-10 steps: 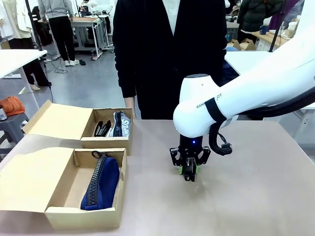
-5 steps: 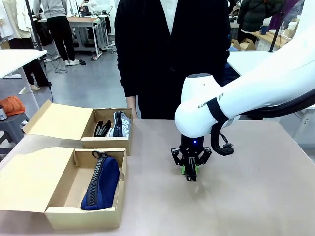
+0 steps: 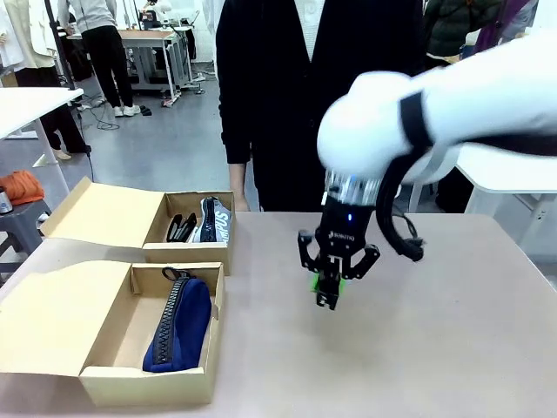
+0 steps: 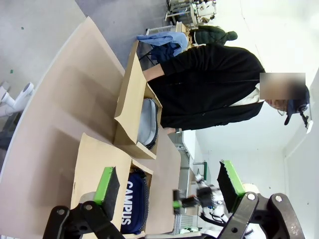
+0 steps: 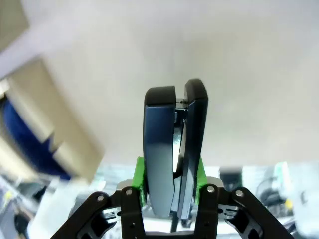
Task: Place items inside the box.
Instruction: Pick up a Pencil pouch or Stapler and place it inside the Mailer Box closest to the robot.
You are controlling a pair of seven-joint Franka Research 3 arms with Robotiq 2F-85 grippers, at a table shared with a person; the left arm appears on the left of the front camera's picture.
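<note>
One black stapler (image 3: 326,301) is clamped between the two green pads (image 5: 141,175) of the right gripper (image 3: 328,292), which points down over the table (image 3: 452,331) just toward 1 o'clock of its middle. In the right wrist view the stapler (image 5: 172,129) stands up out of the right gripper (image 5: 172,174), its two arms side by side, with a pad pressed on each flank and the pale tabletop beyond its tip. Two open cardboard boxes sit on the table's left side, each with its lid flap folded out toward 9 o'clock. The near box (image 3: 174,381) lies at about 8 o'clock and holds one navy blue zip pouch (image 3: 180,324), lying lengthwise with its zip on top. The far box (image 3: 187,254), at about 10 o'clock and just beyond the near one, holds one pale grey zip pouch (image 3: 213,219) along its 3 o'clock wall. Beside the pouch are dark slim things (image 3: 181,228), too small to name or count. One person (image 3: 305,96) in black stands at 12 o'clock against the table's far edge. In the left wrist view, the left gripper (image 4: 168,181) has its two fingers (image 4: 107,183) wide apart with nothing between them. Beyond them are both boxes, the navy pouch (image 4: 130,204) with white print in one and the grey pouch (image 4: 148,128) in the other.
</note>
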